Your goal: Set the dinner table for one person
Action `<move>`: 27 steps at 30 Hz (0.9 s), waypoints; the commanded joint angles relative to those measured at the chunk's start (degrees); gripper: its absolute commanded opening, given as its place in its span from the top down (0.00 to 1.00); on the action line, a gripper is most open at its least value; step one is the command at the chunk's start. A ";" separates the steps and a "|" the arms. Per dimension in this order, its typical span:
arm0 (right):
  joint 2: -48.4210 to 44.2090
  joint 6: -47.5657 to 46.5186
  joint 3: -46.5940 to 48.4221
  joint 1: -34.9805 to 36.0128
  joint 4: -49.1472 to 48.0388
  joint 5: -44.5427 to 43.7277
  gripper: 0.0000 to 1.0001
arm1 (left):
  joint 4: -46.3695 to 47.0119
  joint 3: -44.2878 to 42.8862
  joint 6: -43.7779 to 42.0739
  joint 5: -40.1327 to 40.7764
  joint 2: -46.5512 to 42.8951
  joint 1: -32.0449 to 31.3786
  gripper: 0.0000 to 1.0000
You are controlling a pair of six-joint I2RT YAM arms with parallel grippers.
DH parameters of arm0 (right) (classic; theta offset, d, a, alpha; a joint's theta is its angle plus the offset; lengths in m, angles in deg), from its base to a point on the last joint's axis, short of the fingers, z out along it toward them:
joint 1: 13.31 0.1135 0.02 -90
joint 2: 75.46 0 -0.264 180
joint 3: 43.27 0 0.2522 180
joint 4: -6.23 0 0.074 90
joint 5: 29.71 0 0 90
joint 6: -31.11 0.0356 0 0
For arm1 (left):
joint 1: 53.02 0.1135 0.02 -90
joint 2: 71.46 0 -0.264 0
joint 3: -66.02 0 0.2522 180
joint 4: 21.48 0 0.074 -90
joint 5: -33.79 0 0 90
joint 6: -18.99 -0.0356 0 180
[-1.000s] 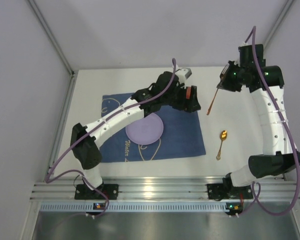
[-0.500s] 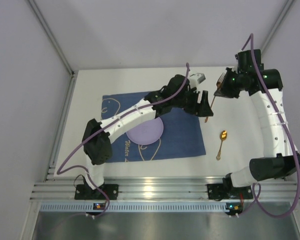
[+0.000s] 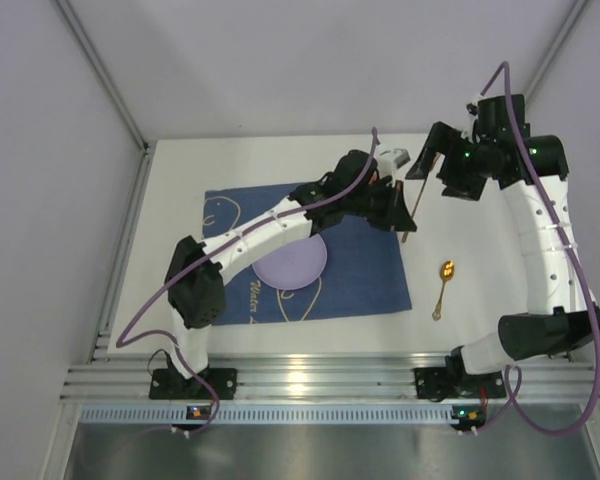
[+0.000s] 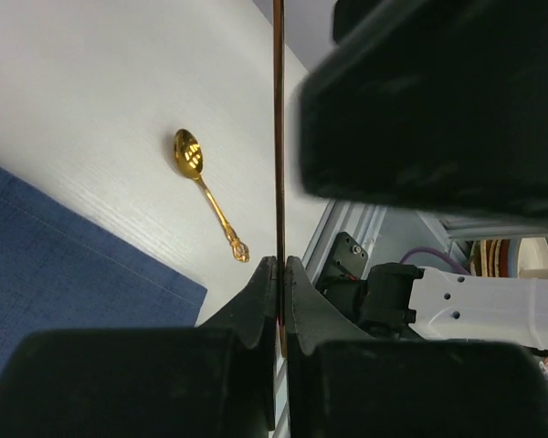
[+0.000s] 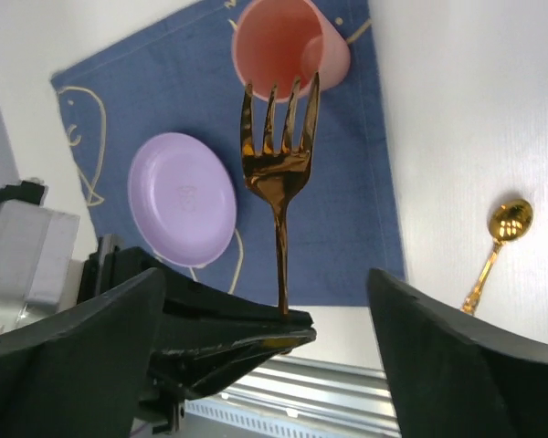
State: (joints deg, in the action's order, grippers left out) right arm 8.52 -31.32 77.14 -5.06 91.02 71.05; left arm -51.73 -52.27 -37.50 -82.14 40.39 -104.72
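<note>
A gold fork (image 5: 277,164) hangs in the air over the right edge of the blue placemat (image 3: 360,278). My left gripper (image 3: 402,220) is shut on its handle, which shows edge-on as a thin line (image 4: 279,137) between the closed fingers (image 4: 260,292). My right gripper (image 3: 427,166) stands open just above the fork, its fingers (image 5: 73,347) wide on either side and not touching it. On the placemat lie a purple plate (image 3: 290,262) and a pink cup (image 5: 288,46). A gold spoon (image 3: 443,285) lies on the white dinner table (image 3: 180,170) to the right of the mat.
The ribbed silver rail (image 3: 320,378) with both arm bases runs along the near edge. Grey walls close in the back and both sides. My left arm (image 3: 250,235) stretches across the placemat and hides the cup in the top view.
My left gripper has closed on the fork handle and my right gripper has opened and let go of it. The left arm first reached right to meet the fork.
</note>
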 commanded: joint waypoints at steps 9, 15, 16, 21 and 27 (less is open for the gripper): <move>-1.98 -3.14 -1.43 0.36 0.44 1.62 0.00 | 4.98 42.72 4.63 -7.28 -39.24 26.02 1.00; -3.65 -2.78 -6.28 0.45 -1.77 5.23 0.00 | -13.20 48.63 -1.87 -4.40 -42.25 39.12 1.00; -3.65 -3.31 -6.28 0.36 -1.68 5.14 0.00 | -16.26 49.85 -3.01 -4.65 -41.72 40.53 1.00; -3.83 -4.63 -6.10 0.36 -0.54 4.71 0.00 | -23.40 51.53 -6.62 -4.74 -38.82 46.77 1.00; -5.59 -4.28 -9.61 0.45 -1.33 5.23 0.00 | -26.92 53.03 -11.36 -8.25 -35.58 51.26 1.00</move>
State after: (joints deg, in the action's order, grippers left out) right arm 5.55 -34.90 68.79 -4.91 90.80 75.40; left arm -75.66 0.43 -44.86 -86.89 3.65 -54.73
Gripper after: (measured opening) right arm 0.996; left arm 0.028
